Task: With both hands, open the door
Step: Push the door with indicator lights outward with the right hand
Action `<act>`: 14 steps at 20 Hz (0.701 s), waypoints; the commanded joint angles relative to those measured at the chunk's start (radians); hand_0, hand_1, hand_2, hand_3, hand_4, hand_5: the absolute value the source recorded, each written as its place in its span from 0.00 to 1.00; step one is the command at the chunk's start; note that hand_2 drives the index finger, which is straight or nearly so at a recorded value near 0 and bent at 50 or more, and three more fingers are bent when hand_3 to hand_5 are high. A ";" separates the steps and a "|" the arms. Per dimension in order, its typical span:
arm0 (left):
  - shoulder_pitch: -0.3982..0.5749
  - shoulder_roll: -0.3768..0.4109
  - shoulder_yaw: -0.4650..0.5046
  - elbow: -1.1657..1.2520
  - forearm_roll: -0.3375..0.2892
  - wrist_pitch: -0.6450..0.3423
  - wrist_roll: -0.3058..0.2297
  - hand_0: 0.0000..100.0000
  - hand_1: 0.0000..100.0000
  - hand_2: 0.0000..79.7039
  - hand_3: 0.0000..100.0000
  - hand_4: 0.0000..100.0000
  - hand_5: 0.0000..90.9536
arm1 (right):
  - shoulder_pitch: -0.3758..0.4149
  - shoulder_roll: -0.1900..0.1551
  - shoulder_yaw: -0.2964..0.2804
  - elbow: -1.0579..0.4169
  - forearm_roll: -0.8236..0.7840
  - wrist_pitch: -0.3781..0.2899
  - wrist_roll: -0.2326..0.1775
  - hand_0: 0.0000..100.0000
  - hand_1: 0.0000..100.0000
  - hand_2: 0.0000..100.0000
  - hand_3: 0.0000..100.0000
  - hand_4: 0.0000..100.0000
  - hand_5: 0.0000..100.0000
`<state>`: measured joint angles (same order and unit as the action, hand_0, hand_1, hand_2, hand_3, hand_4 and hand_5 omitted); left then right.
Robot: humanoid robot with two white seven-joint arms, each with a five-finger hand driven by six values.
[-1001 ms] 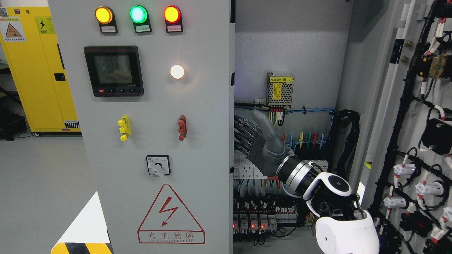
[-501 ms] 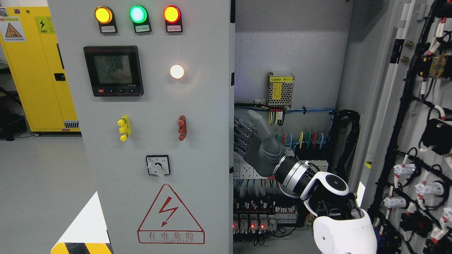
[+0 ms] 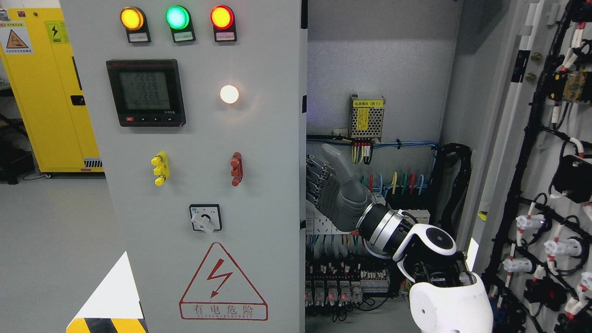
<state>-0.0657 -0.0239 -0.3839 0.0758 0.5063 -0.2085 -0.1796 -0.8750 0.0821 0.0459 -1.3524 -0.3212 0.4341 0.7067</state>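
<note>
The grey left cabinet door (image 3: pixel 259 138) carries three lamps, a meter, a rotary switch and a red warning triangle. Its right edge stands slightly off the open cabinet interior (image 3: pixel 370 60). My right hand (image 3: pixel 323 178) comes in from the lower right and sits just inside that edge. Its fingers (image 3: pixel 315 181) lie against the door's inner side with the tips hidden behind the edge, and the thumb (image 3: pixel 335 159) points up, free of the door. The right door (image 3: pixel 513 138) stands swung wide open at the far right. My left hand is out of view.
Inside the cabinet are a meshed power supply (image 3: pixel 366 116), coloured wires and rows of relays (image 3: pixel 330 291). Black cable looms with white connectors (image 3: pixel 555 249) cover the open right door's inner face. A yellow cabinet (image 3: pixel 46 92) stands at the far left on the grey floor.
My right hand has slid a little to the left, further behind the left door's edge. The door's panel has shifted slightly left with it.
</note>
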 commanded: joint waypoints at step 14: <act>0.000 -0.013 0.000 0.001 0.000 0.000 0.000 0.00 0.00 0.00 0.02 0.00 0.00 | 0.044 -0.022 0.000 -0.079 -0.080 0.015 0.019 0.22 0.00 0.00 0.00 0.00 0.00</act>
<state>-0.0659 -0.0328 -0.3836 0.0761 0.5062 -0.2091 -0.1796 -0.8575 0.0787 0.0240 -1.3731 -0.3423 0.4411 0.7211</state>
